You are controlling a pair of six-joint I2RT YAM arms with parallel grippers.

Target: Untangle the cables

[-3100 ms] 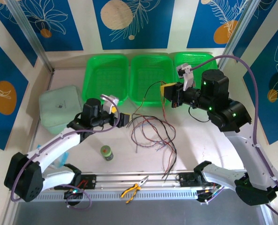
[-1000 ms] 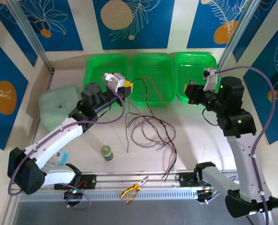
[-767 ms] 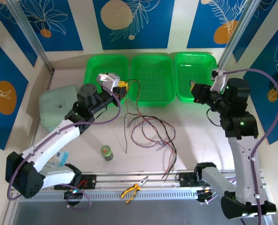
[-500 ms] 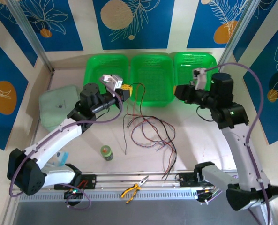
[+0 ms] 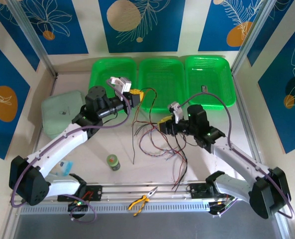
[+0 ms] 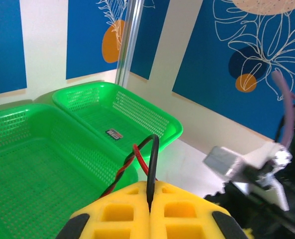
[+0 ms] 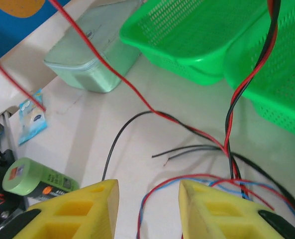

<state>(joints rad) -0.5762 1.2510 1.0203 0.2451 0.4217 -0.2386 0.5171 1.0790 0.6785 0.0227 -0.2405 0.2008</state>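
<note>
Top external: the right gripper (image 5: pixel 165 124), jaws spread, has been brought down over the thin red, black and blue cables (image 5: pixel 157 142) on the table (image 5: pixel 132 174), a red-black strand (image 6: pixel 151 169) pinched aloft by the left gripper (image 5: pixel 136 94), readying separation.

On the tabletop (image 5: pixel 132 174), left basket (image 5: pixel 105 79), middle basket (image 5: pixel 159 74) and right basket (image 5: pixel 212 69) stand in a row at 12 o'clock. The cables (image 5: pixel 157 137) lie at the centre, before the middle basket. From them, a box (image 5: pixel 62 114) sits at 9 o'clock, a can (image 5: pixel 113 162) at 7, pliers (image 5: pixel 142 200) at 6
</note>
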